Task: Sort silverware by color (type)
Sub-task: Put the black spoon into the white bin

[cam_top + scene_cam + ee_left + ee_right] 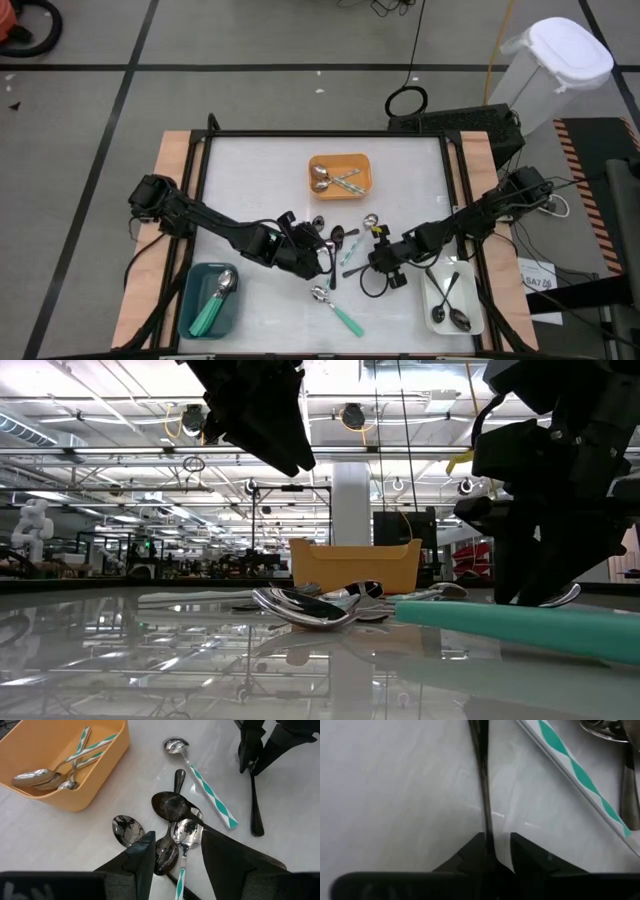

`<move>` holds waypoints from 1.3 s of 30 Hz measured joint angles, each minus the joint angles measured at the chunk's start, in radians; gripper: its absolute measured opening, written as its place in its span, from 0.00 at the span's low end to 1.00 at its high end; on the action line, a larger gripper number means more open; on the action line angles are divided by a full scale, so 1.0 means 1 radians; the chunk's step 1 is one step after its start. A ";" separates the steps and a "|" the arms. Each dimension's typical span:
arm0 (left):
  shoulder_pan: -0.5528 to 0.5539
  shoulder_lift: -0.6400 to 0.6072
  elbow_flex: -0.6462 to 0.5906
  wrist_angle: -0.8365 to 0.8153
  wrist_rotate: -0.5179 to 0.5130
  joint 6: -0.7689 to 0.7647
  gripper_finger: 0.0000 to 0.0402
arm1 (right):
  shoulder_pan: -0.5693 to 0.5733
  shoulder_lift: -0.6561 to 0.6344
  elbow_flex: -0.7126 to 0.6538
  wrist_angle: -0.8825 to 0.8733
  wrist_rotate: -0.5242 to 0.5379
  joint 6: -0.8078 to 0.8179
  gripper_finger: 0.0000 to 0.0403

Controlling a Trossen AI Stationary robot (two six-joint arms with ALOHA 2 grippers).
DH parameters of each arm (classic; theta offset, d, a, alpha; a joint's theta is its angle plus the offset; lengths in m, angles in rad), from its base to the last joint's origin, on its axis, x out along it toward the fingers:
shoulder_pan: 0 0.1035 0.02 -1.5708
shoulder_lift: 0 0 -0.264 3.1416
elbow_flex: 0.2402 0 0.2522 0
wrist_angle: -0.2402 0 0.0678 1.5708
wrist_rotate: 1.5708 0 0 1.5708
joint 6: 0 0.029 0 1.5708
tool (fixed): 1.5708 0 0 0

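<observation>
White tabletop [270, 170] carries everything. At its centre the right gripper [497, 851] stands low, fingers slightly apart around a black spoon's handle [482, 780] — flat on the table. At its nine o'clock the left gripper [175, 852] hovers open over a spoon cluster [172, 820].

Two matte-black jointed arms [215, 228], black cables looping beside the right hand [372, 262]
</observation>
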 joint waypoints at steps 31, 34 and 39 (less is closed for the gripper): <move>-0.004 0.000 0.000 0.054 0.000 -0.020 0.40 | 0.202 -0.214 0.367 -0.736 0.164 0.224 0.00; -0.004 0.000 0.000 0.069 0.000 -0.018 0.40 | 0.237 -0.215 0.431 -0.823 0.190 0.291 0.01; -0.004 0.000 0.000 0.076 0.000 0.015 0.40 | 0.287 -0.216 0.504 -0.943 0.204 0.443 0.00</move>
